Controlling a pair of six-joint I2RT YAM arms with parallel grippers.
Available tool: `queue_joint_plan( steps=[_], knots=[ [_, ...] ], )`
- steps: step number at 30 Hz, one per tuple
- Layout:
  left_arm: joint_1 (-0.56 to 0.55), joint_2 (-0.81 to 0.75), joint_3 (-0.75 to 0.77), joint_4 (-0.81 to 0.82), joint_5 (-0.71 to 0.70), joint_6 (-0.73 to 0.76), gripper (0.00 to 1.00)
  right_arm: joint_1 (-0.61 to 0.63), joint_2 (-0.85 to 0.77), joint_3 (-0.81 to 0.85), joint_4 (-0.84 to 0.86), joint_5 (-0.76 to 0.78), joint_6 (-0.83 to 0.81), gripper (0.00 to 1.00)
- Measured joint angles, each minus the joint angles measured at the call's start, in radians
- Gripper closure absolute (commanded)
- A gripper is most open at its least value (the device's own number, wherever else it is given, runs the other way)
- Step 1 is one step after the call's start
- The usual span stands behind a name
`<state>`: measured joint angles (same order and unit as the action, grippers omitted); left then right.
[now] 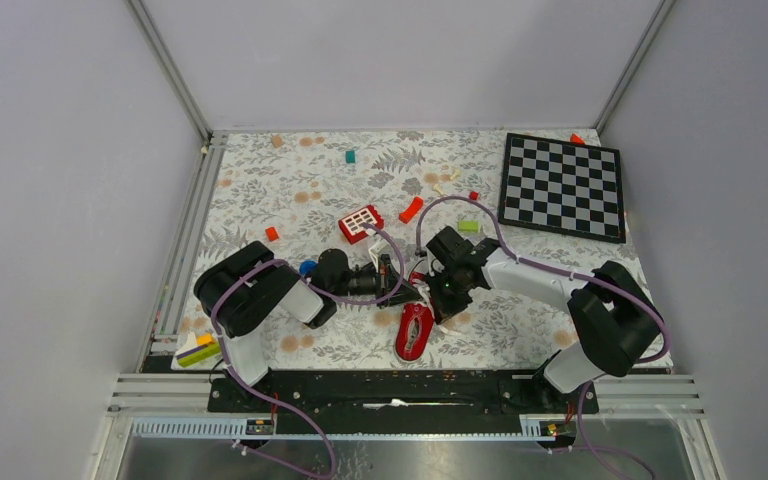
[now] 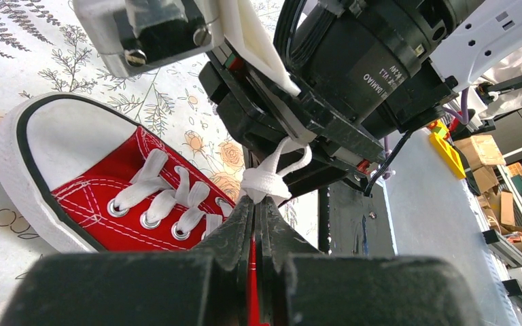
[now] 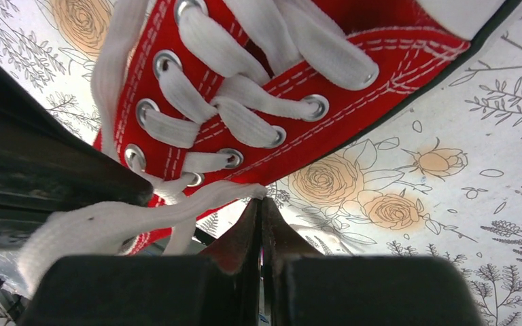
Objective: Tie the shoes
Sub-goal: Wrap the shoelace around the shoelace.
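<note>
- Tabletop [image 1: 290, 190], a flat cloth surface printed with grey ferns and tan roses, spreads under both pincers.
- Chessboard [image 1: 562, 186], a rigid square of black and grey checks, lies flat beyond and to the right of the right pincer, well apart from it.
- Small red canvas low-top sneaker [image 1: 414, 333] rests sole-down just below the two pincers and between them, on their near side. It has white stitching, metal eyelets, a smooth white rubber toe cap and a dark line along the sole edge.
- Left pincer [image 2: 255, 204], matt black with tapered fingers, is clenched on a bunched knot of the white flat woven laces [image 2: 266, 182] at its very tip.
- Right pincer [image 3: 259, 204], of the same black wedge shape, is clenched too. A taut lace strand runs from the left pincer's knot into its tip.
- Red rectangular block with white squares [image 1: 361, 222] lies just beyond the left pincer.
- Small curved red-orange piece [image 1: 411, 209] lies beyond both pincers, roughly between them.
</note>
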<state>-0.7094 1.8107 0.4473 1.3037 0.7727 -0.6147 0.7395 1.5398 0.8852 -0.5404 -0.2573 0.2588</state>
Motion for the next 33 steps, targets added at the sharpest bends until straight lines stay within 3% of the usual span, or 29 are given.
queue_joint_plan(
  steps=[33],
  knots=[
    [0.011,0.006,-0.012,0.013,-0.003,-0.005,1.0,0.0,-0.12,-0.121,0.054,0.03,0.116,1.0]
  ],
)
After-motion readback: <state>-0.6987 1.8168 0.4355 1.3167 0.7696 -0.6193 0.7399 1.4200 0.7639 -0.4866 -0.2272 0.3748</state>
